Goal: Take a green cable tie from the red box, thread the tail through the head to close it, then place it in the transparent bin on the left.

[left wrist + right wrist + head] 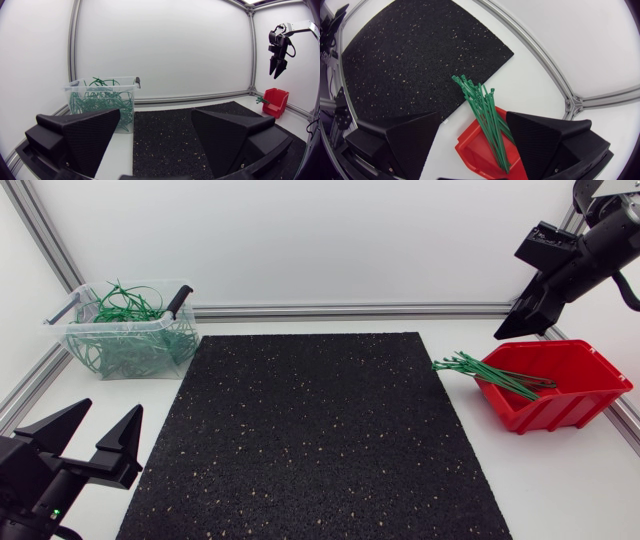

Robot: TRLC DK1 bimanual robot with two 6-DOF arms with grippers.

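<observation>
Green plastic cable ties (495,372) lie bundled in the red plastic box (600,358) on your right. Their ends poke over its wall towards the black speckled rubber mat (310,440), handy for pinching. Your right gripper (520,325) hangs above the box, fingers spread wide, holding nothing. Your left gripper (90,430), equally wide and empty, sits near the transparent plastic bin (100,327) of looped ties. Nothing blocks the descent, but overlapping ties may lift together.

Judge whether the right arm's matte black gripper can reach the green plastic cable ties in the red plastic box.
Probably yes: the open right gripper hangs above the red box, whose green cable ties lie uncovered, ends poking past its rim.
</observation>
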